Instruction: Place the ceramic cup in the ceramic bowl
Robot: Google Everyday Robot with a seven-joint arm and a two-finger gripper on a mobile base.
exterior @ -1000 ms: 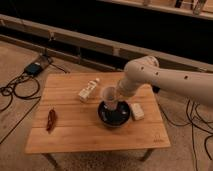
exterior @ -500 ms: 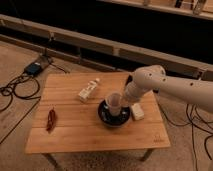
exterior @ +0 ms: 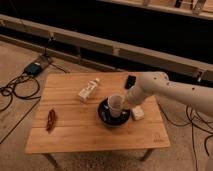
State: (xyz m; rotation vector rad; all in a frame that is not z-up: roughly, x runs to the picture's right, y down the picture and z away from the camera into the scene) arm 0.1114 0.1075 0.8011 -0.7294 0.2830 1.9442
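The white ceramic cup point(exterior: 115, 105) is just over the middle of the ceramic bowl point(exterior: 105, 117), a glossy black dish at the centre-right of the wooden table point(exterior: 75, 135). My gripper point(exterior: 123, 103) reaches in from the right on a white arm and is opening at the cup's right side. The cup's base sits low inside the bowl's rim. Whether it touches the bowl's floor is hidden.
A white carton point(exterior: 88, 90) lies left of the bowl. A small white block point(exterior: 137, 113) sits just right of it, and a black object point(exterior: 130, 81) lies behind it. A red pepper-like item point(exterior: 51, 120) rests at the table's left. Cables and a box point(exterior: 32, 68) cover the floor at left.
The arm has carried the cup from behind the bowl's far-left rim forward, right and down to above the bowl's centre. Everything else on the table stayed put.
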